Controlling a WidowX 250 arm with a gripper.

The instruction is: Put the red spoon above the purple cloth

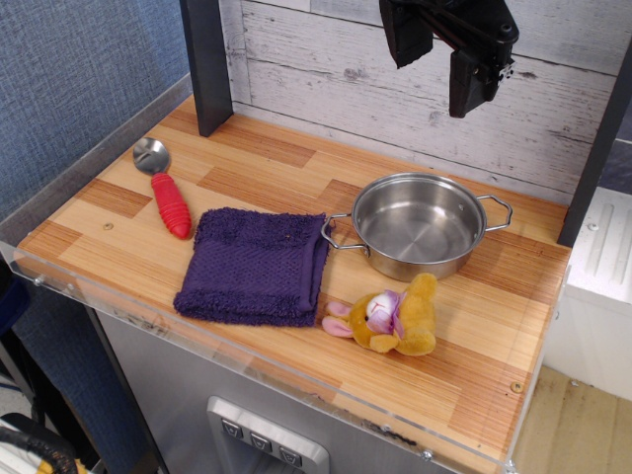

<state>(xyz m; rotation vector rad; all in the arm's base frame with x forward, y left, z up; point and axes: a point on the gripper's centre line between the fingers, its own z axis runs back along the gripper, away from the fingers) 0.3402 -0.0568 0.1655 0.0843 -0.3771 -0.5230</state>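
The red spoon lies flat on the wooden table, ribbed red handle toward the front and shiny round bowl toward the back left. The purple cloth, folded and roughly square, lies just right of the spoon's handle, near the front edge. My gripper hangs high at the back, above and behind the pot, far from the spoon and the cloth. Its two black fingers point down with a gap between them and hold nothing.
A steel pot with two handles stands right of the cloth, its left handle touching the cloth's corner. A yellow plush toy lies in front of the pot. A dark post stands at the back left. A clear rim edges the table.
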